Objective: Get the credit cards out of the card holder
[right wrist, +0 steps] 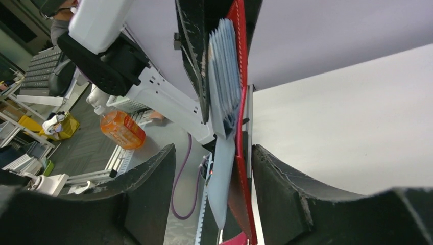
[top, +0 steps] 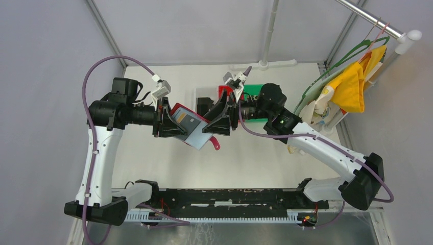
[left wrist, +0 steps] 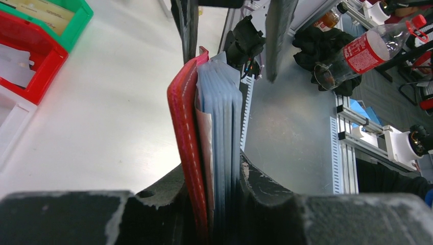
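Note:
My left gripper [top: 166, 121] is shut on the dark red card holder [top: 179, 109] and holds it open above the table. The grey-blue inside flap [top: 198, 137] hangs toward the right, with the red strap tab [top: 215, 145] below it. A dark grey credit card [top: 188, 122] sits in a pocket. In the left wrist view the gripper [left wrist: 214, 173] pinches the red cover [left wrist: 186, 127] and the stacked grey pockets [left wrist: 222, 117]. My right gripper [top: 220, 118] is open. In the right wrist view its jaws [right wrist: 213, 149] stand either side of the holder's edge [right wrist: 240, 199], without touching it.
A red bin [top: 223, 92] and a green bin [top: 254, 91] stand at the back behind the right gripper, and both show in the left wrist view [left wrist: 25, 61]. A white tray [left wrist: 10, 122] lies beside them. A rack with a yellow cloth [top: 352, 84] stands at the right.

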You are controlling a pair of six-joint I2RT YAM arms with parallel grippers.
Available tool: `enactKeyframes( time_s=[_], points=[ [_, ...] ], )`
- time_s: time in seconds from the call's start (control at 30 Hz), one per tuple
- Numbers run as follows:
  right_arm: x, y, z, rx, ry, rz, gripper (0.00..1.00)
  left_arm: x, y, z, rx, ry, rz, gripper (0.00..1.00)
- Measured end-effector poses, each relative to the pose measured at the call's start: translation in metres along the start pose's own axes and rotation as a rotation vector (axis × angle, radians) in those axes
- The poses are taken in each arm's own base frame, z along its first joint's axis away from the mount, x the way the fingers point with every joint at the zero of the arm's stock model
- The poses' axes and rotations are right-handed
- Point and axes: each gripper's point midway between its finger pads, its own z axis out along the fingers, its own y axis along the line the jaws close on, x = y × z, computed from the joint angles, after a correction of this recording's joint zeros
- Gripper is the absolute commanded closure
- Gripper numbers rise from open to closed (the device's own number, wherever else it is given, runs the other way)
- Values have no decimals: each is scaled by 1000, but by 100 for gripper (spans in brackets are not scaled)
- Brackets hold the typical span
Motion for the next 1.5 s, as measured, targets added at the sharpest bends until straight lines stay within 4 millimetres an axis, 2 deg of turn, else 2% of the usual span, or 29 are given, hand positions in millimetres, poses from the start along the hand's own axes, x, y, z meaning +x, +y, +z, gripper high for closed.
enactKeyframes(
  time_s=[0.07,0.13,0.3,0.37,0.43,0.47,0.5,0.53,0.63,0.7,0.87,0.97,1.07,1.3,1.5],
  points=[
    [9,-4,3,4,25,11,43,1,-1,0,3,3,-10,98],
    [17,-8,7,7,49,24,51,1,-1,0,7,4,-19,98],
    [24,-12,12,10,66,42,92,-1,-1,0,13,1,-22,98],
    [24,-11,13,7,62,42,97,-1,-1,0,14,2,-23,98],
    [23,-10,13,5,60,47,99,-1,-1,0,14,2,-24,98],
    [23,-10,13,5,59,50,94,-1,-1,0,14,2,-24,98],
    [22,-10,13,8,56,58,81,-1,-1,0,14,2,-23,98],
    [21,-10,13,8,52,65,63,-1,-1,0,14,2,-23,98],
    [18,-8,16,-3,32,91,59,-1,-1,0,13,2,-23,98],
    [15,-7,19,-12,20,92,63,-1,-1,0,13,3,-24,98],
    [17,-5,26,-21,7,105,99,0,-2,0,15,4,-29,97],
    [17,-8,27,-3,2,97,100,0,-1,0,10,6,-28,74],
    [17,-11,27,16,-5,86,100,1,0,0,5,9,-28,65],
    [24,-15,19,48,-19,81,100,-5,-3,-2,6,6,-20,58],
    [31,-17,8,58,-32,84,100,-11,-4,-3,3,2,-4,58]
  ],
)
